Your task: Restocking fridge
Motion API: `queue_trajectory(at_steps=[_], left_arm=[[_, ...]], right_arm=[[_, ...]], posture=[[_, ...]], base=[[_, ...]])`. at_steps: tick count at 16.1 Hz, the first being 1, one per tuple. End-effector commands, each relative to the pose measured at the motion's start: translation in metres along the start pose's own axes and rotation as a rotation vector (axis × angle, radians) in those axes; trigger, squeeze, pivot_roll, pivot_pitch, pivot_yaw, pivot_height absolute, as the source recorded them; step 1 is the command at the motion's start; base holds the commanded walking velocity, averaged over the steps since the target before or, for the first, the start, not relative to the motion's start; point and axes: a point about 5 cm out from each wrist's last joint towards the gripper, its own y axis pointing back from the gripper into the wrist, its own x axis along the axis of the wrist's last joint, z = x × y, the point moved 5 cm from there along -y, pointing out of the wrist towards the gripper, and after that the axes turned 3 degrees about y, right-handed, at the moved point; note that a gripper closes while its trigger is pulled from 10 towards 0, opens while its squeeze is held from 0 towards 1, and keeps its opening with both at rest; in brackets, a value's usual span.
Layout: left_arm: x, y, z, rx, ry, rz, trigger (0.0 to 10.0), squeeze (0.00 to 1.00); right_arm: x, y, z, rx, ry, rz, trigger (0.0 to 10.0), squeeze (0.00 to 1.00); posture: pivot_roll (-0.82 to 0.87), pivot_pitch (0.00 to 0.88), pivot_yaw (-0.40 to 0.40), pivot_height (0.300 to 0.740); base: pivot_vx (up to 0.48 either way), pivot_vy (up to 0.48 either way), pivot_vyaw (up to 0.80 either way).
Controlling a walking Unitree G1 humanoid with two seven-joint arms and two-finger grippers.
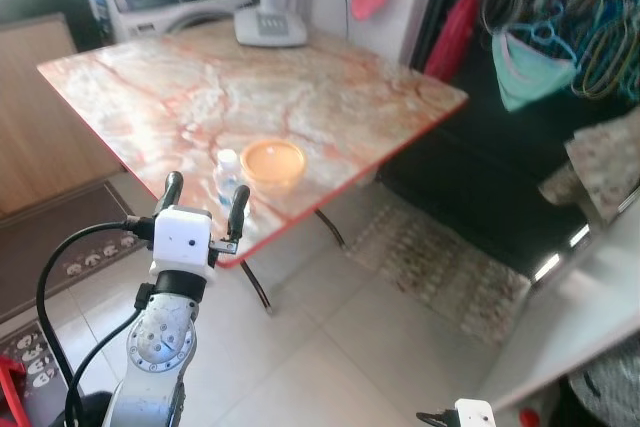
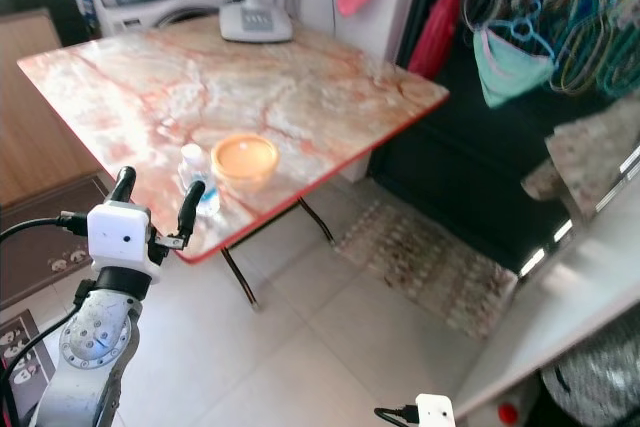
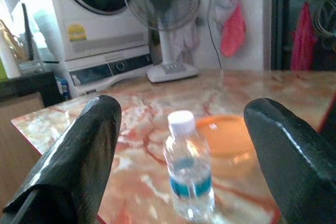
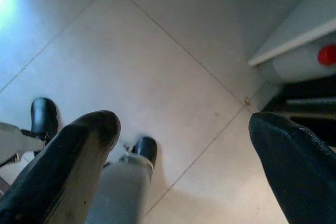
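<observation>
One small water bottle (image 1: 228,179) left of centre, mid-height in left eye view, upright near bench (image 1: 130,97) edge, beside orange bowl (image 1: 272,161). Left gripper (image 1: 203,209) jaws apart, short of it. Right gripper (image 4: 178,145) apart, idle. Bottle light, slick, tippy: grip mid-body.

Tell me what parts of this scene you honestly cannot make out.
- Water bottle: lower half hidden behind the left gripper in the eye views.
- Orange bowl: whether anything is inside, from the low wrist angle.
- Right arm: cut off by the picture's bottom edge.
- Bottle label: blurred.
</observation>
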Motion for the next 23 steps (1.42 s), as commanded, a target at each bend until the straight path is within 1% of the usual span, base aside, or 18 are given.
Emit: queue_trajectory(at_steps=[1,3,5,8,10,15,18,20,23], left_arm=[[0.008,-0.003,0.0,0.009,0.01,0.022,10.0,0.0],[0.011,-0.008,-0.002,0.015,0.012,0.025,10.0,0.0],[0.011,-0.009,-0.003,0.021,0.014,0.023,10.0,0.0],[0.013,-0.009,-0.003,0.025,0.015,0.02,10.0,0.0],[0.016,-0.01,-0.003,0.025,0.013,0.028,10.0,0.0],[0.022,-0.013,-0.002,0.02,0.014,0.043,10.0,0.0],[0.026,-0.014,0.002,-0.003,0.026,0.045,10.0,0.0],[0.032,-0.017,0.003,0.0,0.022,0.041,10.0,0.0],[0.054,-0.03,0.003,0.004,0.085,0.008,10.0,0.0]], right_arm=[[0.002,0.0,0.004,-0.01,-0.007,0.005,10.0,0.0],[0.003,0.0,0.003,-0.003,-0.003,0.006,10.0,0.0],[0.004,0.0,0.003,-0.001,0.01,0.008,10.0,0.0],[0.005,0.0,0.003,0.002,0.008,0.013,10.0,0.0],[0.005,0.0,0.002,0.006,-0.005,0.015,10.0,0.0],[0.006,0.0,0.001,0.009,0.002,0.014,10.0,0.0],[0.006,-0.001,0.0,0.012,0.002,0.013,10.0,0.0],[0.006,-0.001,0.0,0.015,0.008,0.012,10.0,0.0],[0.006,-0.001,-0.002,0.018,0.013,0.01,10.0,0.0]], posture=[[0.16,0.0,-0.098,0.74],[0.15,0.0,-0.094,0.74],[0.15,0.0,-0.094,0.74],[0.15,0.0,-0.097,0.74],[0.16,0.0,-0.098,0.74],[0.16,0.0,-0.098,0.74],[0.16,0.0,-0.098,0.74],[0.16,0.0,-0.099,0.74],[0.18,0.0,-0.103,0.74]], base=[[0.36,0.0,0.0],[0.358,0.0,0.0],[0.358,0.0,0.0],[0.36,0.0,0.68],[0.36,0.0,0.0],[0.353,0.0,0.0],[0.0,0.0,0.0],[0.0,0.0,0.0],[0.0,0.0,0.0]])
